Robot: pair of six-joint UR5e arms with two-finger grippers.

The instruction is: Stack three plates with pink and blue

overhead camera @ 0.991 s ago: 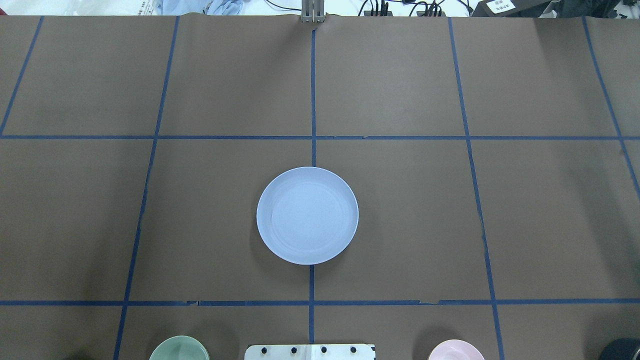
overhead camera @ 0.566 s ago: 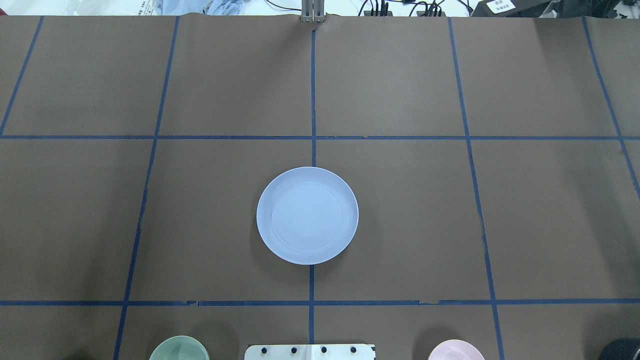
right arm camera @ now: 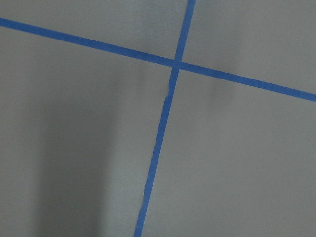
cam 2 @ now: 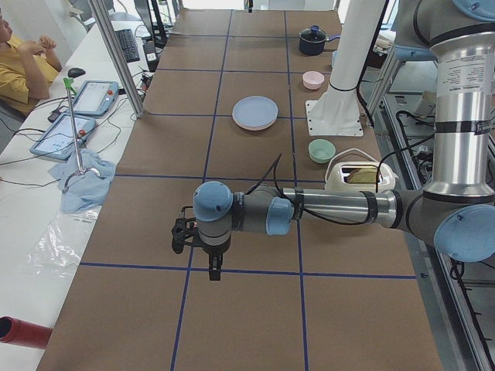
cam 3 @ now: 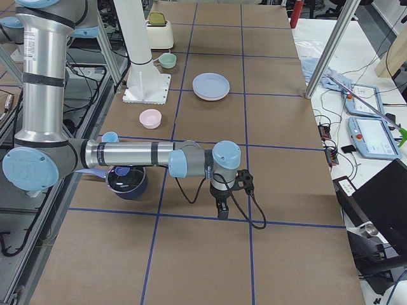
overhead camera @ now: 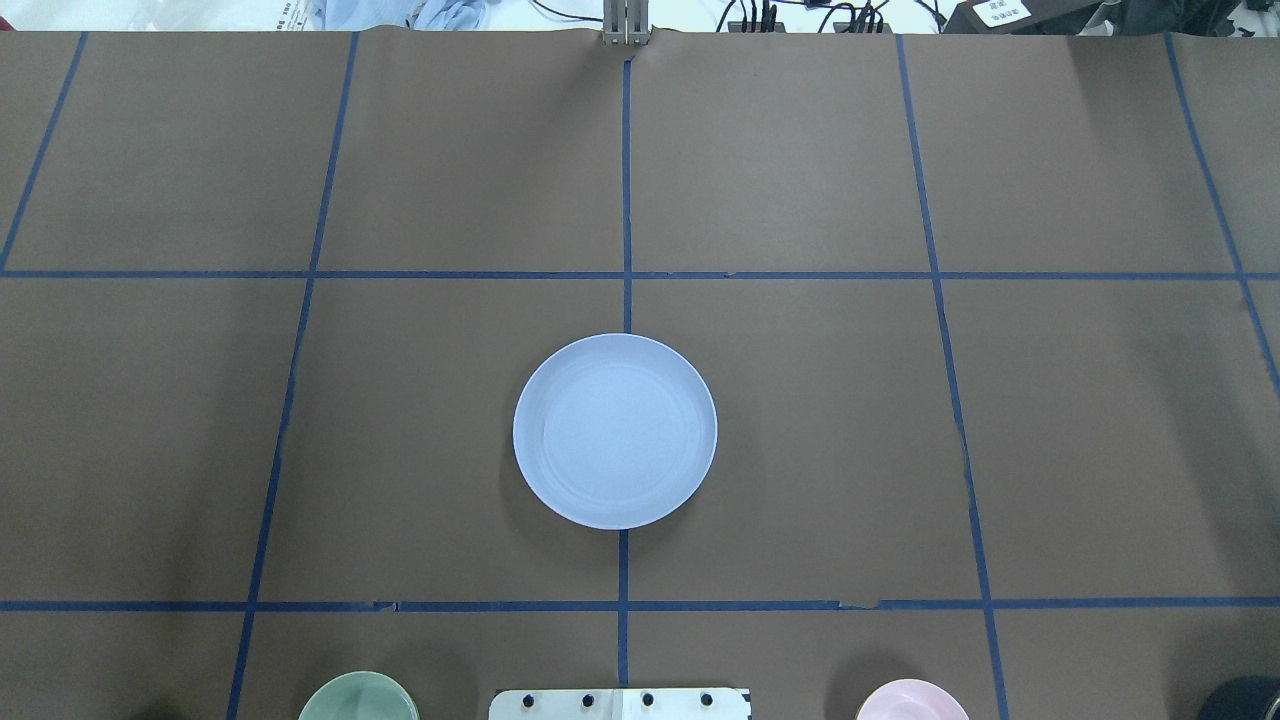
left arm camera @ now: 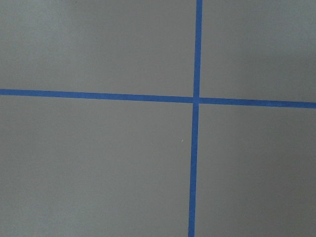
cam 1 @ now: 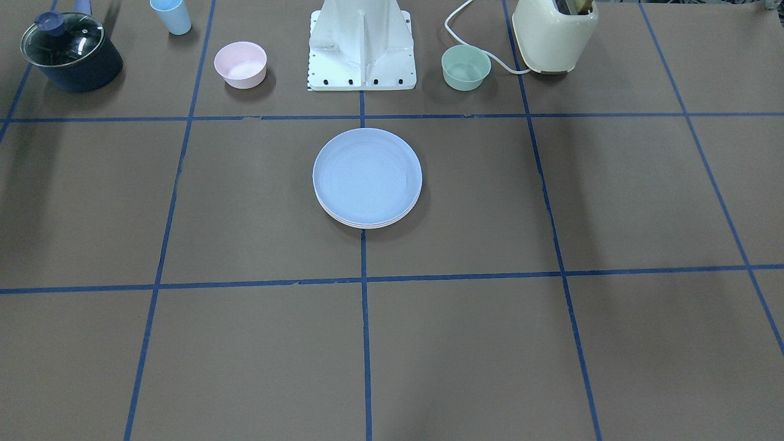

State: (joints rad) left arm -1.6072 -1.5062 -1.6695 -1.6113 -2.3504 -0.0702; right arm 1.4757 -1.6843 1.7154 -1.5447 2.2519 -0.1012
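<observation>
A light blue plate (overhead camera: 615, 430) lies at the table's middle, on top of a stack (cam 1: 366, 174). In the front-facing view, pale rims of plates beneath it (cam 1: 369, 226) show at the stack's near edge; their colours are hard to tell. The pink and cream plates do not show otherwise. My left gripper (cam 2: 213, 270) hangs over bare table far from the stack, seen only in the exterior left view. My right gripper (cam 3: 221, 213) hangs likewise at the other end, seen only in the exterior right view. I cannot tell whether either is open or shut. Both wrist views show only brown table and blue tape.
By the robot base (cam 1: 361, 46) stand a small pink bowl (cam 1: 241, 63), a small green bowl (cam 1: 465, 67), a cream toaster (cam 1: 554, 33), a dark lidded pot (cam 1: 70, 52) and a blue cup (cam 1: 171, 15).
</observation>
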